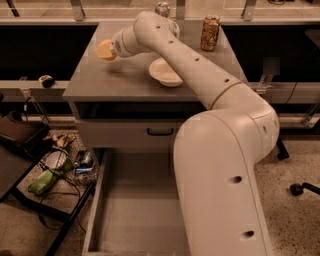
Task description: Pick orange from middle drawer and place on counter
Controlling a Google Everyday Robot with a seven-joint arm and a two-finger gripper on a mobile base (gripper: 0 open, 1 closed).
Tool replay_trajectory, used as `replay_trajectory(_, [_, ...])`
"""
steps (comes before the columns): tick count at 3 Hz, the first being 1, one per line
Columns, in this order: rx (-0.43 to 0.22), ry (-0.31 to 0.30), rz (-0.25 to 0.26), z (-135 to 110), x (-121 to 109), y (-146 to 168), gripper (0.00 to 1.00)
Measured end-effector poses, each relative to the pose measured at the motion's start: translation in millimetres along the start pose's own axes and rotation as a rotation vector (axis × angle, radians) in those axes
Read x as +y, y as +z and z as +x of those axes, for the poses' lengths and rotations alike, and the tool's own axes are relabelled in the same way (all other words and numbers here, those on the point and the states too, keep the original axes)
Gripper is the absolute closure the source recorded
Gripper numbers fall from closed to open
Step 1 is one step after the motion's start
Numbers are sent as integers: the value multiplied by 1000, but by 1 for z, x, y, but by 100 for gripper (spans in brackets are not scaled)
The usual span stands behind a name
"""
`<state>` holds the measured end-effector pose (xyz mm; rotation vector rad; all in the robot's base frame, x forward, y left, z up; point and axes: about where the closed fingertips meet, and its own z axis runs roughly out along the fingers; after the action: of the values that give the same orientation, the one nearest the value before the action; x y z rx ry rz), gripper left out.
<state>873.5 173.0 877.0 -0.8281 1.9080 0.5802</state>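
Observation:
The orange (105, 49) is held in my gripper (109, 50) above the left part of the grey counter (100, 80). The gripper is shut on the orange, and the arm reaches across the counter from the right. The middle drawer (135, 210) is pulled out below, and its flat grey floor shows nothing lying on it. My arm's large white body covers the drawer's right side.
A white bowl (165, 74) sits mid-counter just right of the gripper. A brown can (210, 33) and a silver can (162, 9) stand at the counter's back. A drawer front with a black handle (160, 132) is above the open drawer. Clutter (55, 170) lies on the floor at left.

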Motion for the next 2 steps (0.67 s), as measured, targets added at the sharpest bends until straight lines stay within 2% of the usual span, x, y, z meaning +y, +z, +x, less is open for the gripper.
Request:
replay_trajectory(1, [43,32,7,20,-5,16,100])
replay_trajectory(2, [75,43,17,27,-8,19,100])
